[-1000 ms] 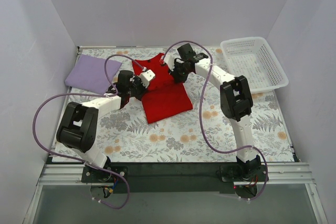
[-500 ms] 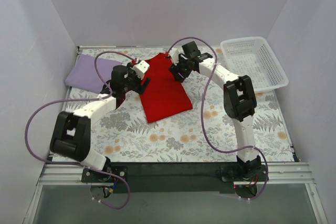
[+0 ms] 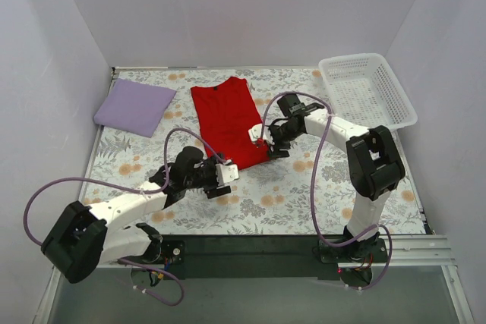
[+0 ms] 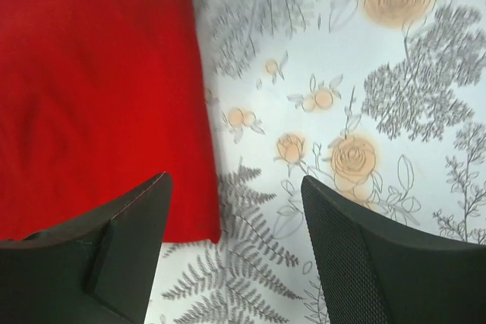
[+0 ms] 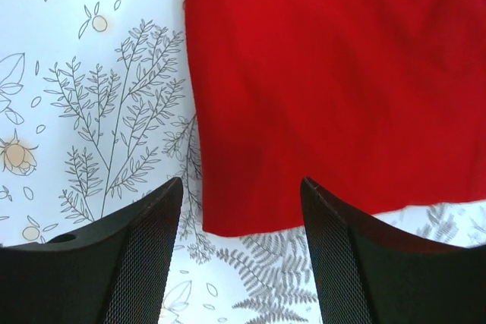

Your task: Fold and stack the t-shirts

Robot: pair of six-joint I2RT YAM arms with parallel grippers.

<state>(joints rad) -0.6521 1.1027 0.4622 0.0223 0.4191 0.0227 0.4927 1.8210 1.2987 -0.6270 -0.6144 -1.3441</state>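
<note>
- Red shirt [image 3: 226, 117] is now spread flat as a long strip, centre-far on the counter [image 3: 304, 195]; it was already a long strip a second ago.
- Left jaws and right jaws have let go: both wide, empty, at its near hem.
- Lilac shirt [image 3: 134, 107] folded, far left.
- Likely next: fold the hem up.
</note>
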